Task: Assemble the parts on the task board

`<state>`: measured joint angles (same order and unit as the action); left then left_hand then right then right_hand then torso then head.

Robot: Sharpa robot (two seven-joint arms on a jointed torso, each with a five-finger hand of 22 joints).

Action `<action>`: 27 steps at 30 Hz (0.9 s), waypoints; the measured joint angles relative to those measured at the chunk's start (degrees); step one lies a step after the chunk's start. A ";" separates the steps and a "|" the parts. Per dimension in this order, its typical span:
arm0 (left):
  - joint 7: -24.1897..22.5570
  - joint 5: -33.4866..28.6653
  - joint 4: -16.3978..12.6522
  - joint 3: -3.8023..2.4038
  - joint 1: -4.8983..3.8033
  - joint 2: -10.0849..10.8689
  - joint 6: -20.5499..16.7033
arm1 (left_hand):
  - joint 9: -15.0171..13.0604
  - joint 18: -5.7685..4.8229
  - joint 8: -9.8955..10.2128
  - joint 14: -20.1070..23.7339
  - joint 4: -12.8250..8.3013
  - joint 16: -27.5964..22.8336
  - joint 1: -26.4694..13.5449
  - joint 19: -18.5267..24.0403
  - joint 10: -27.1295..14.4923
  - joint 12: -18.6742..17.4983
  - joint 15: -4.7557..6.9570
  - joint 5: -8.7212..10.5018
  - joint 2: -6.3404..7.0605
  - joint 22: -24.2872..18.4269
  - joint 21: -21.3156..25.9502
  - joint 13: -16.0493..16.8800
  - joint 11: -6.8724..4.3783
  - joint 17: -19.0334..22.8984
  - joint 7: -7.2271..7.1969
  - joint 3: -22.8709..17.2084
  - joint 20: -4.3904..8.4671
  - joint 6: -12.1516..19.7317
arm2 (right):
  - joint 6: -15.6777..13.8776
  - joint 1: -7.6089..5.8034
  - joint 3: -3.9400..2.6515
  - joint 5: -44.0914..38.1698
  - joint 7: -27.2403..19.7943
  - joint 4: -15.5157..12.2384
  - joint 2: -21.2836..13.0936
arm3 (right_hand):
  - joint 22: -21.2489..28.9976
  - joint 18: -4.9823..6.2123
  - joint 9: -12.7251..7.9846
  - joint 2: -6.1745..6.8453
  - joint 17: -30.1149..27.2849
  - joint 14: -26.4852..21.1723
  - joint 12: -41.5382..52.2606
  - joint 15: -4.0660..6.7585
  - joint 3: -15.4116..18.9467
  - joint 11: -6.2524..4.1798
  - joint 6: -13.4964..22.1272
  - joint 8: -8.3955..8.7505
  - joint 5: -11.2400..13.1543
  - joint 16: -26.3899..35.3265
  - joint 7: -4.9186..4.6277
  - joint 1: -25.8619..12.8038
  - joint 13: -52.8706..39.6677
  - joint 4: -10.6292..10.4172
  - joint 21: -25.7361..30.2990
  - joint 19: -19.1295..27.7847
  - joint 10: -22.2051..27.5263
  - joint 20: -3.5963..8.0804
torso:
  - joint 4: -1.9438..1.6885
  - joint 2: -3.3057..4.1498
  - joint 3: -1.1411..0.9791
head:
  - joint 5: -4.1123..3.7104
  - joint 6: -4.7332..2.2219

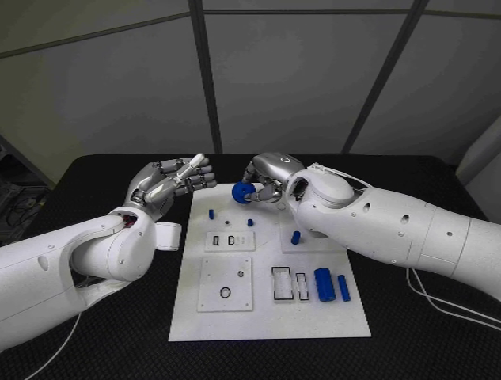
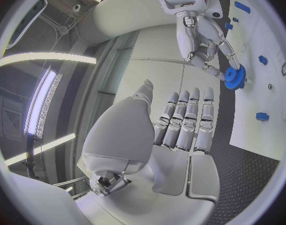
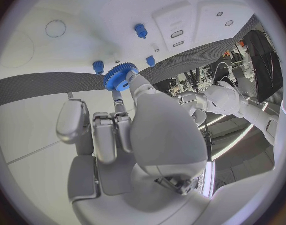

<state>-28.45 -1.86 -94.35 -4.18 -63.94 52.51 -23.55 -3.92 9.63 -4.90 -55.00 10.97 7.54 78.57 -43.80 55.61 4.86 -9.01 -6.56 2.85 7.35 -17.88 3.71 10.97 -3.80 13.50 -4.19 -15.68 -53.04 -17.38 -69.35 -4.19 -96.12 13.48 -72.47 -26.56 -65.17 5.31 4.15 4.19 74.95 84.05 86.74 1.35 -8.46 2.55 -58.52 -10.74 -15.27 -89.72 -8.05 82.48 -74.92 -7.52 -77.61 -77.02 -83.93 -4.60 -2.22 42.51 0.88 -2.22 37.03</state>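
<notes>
Hovering beside the task board's far left corner, the left hand holds nothing, fingers straight and together. At the far edge, the right hand pinches a blue gear. Several parts lie loose; assembly appears incomplete.

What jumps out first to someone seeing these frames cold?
The blue gear pinched by the right hand above the far end of the white task board. Next, the left hand raised beside it at the board's far left corner, holding nothing, fingers straight and together. Then the two blue cylinders lying side by side on the board's near right.
</notes>
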 measured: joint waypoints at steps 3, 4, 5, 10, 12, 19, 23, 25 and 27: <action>0.00 0.00 0.02 0.00 0.00 -0.09 0.02 | 0.00 0.00 0.00 0.00 0.00 0.00 0.00 0.00 0.00 0.00 0.00 0.00 0.00 0.00 0.00 0.00 0.00 0.00 0.00 0.00 0.00 0.00 | 0.40 0.17 0.37 -0.26 0.06 0.72 0.56 | 0.00 0.00 -0.02 0.03 0.00 0.00 0.00 0.00 -0.15 0.00 -0.08 0.13 0.02 0.00 -0.08 -0.02 0.00 -0.15 0.00 0.00 0.00 0.00 | 0.00 0.01 -0.01 | 0.01 0.03; 0.00 0.00 0.02 0.00 0.00 -0.10 0.04 | 0.00 0.00 0.00 0.00 -0.08 0.00 0.00 0.00 0.00 0.00 0.00 0.00 0.00 0.00 0.00 0.00 0.00 0.00 0.00 -0.08 0.00 0.00 | 0.60 0.27 0.47 -0.36 0.09 1.00 0.77 | 0.00 0.00 -0.04 0.11 0.00 0.00 0.00 0.00 -0.20 0.00 -0.09 0.17 0.02 0.00 -0.08 -0.10 0.00 -0.10 0.00 0.00 0.00 0.00 | 0.00 0.01 -0.01 | 0.01 0.05; 0.00 0.00 0.02 0.00 0.00 -0.11 0.05 | 0.00 0.00 0.00 0.00 -0.15 0.00 0.00 0.00 0.00 0.00 0.00 0.00 0.00 0.00 0.00 0.00 0.00 0.00 0.00 -0.15 0.00 0.00 | 0.75 0.33 0.54 -0.44 0.12 1.19 0.90 | 0.00 0.00 -0.06 0.11 0.00 0.00 0.00 0.00 -0.29 0.00 -0.09 0.23 0.11 0.00 -0.09 -0.11 0.00 -0.01 0.00 0.00 0.00 0.00 | 0.00 0.01 -0.02 | 0.05 0.10; 0.01 0.01 0.01 0.00 -0.01 -0.06 0.07 | 0.00 0.00 0.00 0.00 -0.15 0.00 0.00 0.00 0.00 0.00 0.00 0.00 0.00 0.00 0.00 0.00 0.00 0.00 0.00 -0.16 0.00 0.00 | 1.49 0.39 0.70 -0.83 0.30 2.14 1.31 | 0.00 0.00 -0.14 0.32 -0.01 0.00 0.00 0.00 -0.32 0.00 -0.20 0.34 0.12 0.00 -0.18 -0.32 0.00 0.02 0.00 0.00 0.00 0.00 | 0.01 0.02 -0.04 | 0.09 0.14; 0.01 0.01 0.00 0.00 -0.01 -0.04 0.07 | 0.00 0.00 0.00 0.00 -0.15 0.00 0.00 0.00 0.00 0.00 0.00 0.00 0.00 0.00 0.00 0.00 0.00 0.00 0.00 -0.15 0.00 0.00 | 1.73 0.41 0.73 -0.95 0.37 2.40 1.44 | 0.00 0.00 -0.15 0.32 -0.01 0.00 -0.01 0.00 -0.32 0.00 -0.21 0.35 0.20 0.00 -0.19 -0.32 0.00 0.02 0.00 0.00 0.00 0.00 | 0.02 0.02 -0.04 | 0.14 0.18; 0.03 0.01 -0.02 0.00 -0.01 -0.07 0.09 | 0.00 0.00 0.00 0.00 -0.15 0.00 0.00 0.00 0.00 0.00 0.00 0.00 0.00 0.00 0.00 0.00 0.00 0.00 0.00 -0.15 0.00 0.00 | 2.39 0.45 0.79 -1.24 0.54 3.35 2.24 | 0.12 0.01 -0.15 1.17 -0.01 0.00 -0.37 -0.01 -0.55 0.00 -0.27 1.10 0.47 0.00 -0.15 -1.17 0.00 -0.21 0.00 0.00 0.00 0.00 | 0.08 0.02 -0.05 | 0.24 0.26; 0.03 0.01 -0.02 -0.01 -0.01 -0.08 0.11 | 0.00 0.01 0.00 0.00 -0.15 0.00 0.00 0.00 0.00 0.00 0.00 0.00 0.00 0.00 0.00 0.00 0.00 0.00 0.00 -0.15 0.00 0.00 | 2.54 0.46 0.80 -1.33 0.61 3.92 2.74 | 0.41 0.01 -0.22 1.85 -0.02 -0.10 -1.44 -0.56 -0.89 0.85 1.73 2.83 1.75 0.00 -0.38 -1.86 0.00 -0.38 0.00 -0.07 0.00 -0.34 | 0.10 0.02 -0.06 | 0.24 0.26; 0.03 0.01 -0.02 -0.01 -0.01 -0.08 0.13 | 0.00 0.00 0.00 0.00 -0.15 0.00 0.00 0.00 0.00 0.00 0.00 0.00 0.00 0.00 0.00 0.00 0.00 0.00 0.00 -0.15 0.00 0.00 | 2.67 0.47 0.81 -1.36 0.63 4.21 2.94 | 0.45 0.01 -0.43 1.99 -0.02 -0.11 -1.79 -0.75 -1.11 1.23 3.62 4.05 2.52 0.00 -0.88 -2.00 0.00 -0.45 0.00 -0.06 -0.11 -0.71 | 0.10 0.01 -0.06 | 0.24 0.32; 0.04 0.01 -0.02 -0.01 -0.01 -0.08 0.13 | 0.00 0.00 0.00 0.00 -0.15 0.00 0.00 0.00 0.00 0.00 0.00 0.00 0.00 0.00 0.00 0.00 0.00 0.00 0.00 -0.15 0.00 0.00 | 2.78 0.47 0.81 -1.39 0.65 4.46 3.06 | 0.55 0.01 -0.46 2.53 -0.02 -0.01 -2.08 -1.05 -1.17 1.36 4.64 4.83 2.97 0.00 -1.10 -2.54 0.00 -0.39 0.00 0.24 -0.10 -1.05 | 0.10 -0.01 -0.06 | 0.24 0.34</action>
<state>-28.41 -1.85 -94.37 -4.19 -63.95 52.43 -23.42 -3.92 9.63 -4.90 -55.00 10.82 7.54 78.57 -43.80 55.61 4.86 -9.01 -6.56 2.85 7.35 -17.88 3.71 10.97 -3.80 13.50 -4.34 -15.68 -53.04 -14.60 -68.87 -3.38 -97.50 14.13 -68.01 -23.50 -64.61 5.32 3.69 6.72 74.93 84.03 84.67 0.29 -9.63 3.91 -53.88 -5.90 -12.30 -89.72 -9.15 79.94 -74.92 -7.91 -77.60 -76.78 -84.03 -5.65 -2.11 42.50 0.82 -1.99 37.37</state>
